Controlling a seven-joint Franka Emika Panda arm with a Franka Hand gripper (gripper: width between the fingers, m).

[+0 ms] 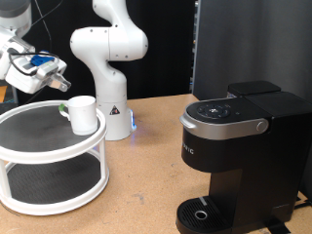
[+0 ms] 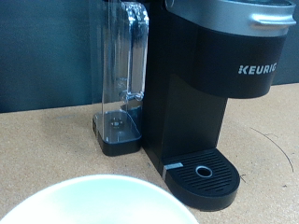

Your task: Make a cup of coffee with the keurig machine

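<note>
The gripper (image 1: 58,80) hangs at the exterior view's upper left, just above and to the left of the mug (image 1: 82,113). Whether its fingers are spread or closed cannot be told, and nothing shows between them.

The white mug stands upright on the top tier of a round, white two-tier stand (image 1: 39,161) on the desk (image 1: 141,180), its handle turned toward the exterior view's left. In the wrist view its pale rim (image 2: 98,199) fills the lower edge.

The black coffee maker (image 1: 239,161) stands well apart from the mug, at the exterior view's right, its lid down and its round drip base (image 1: 201,214) bare. The wrist view shows its clear water tank (image 2: 124,65) at one side.
</note>
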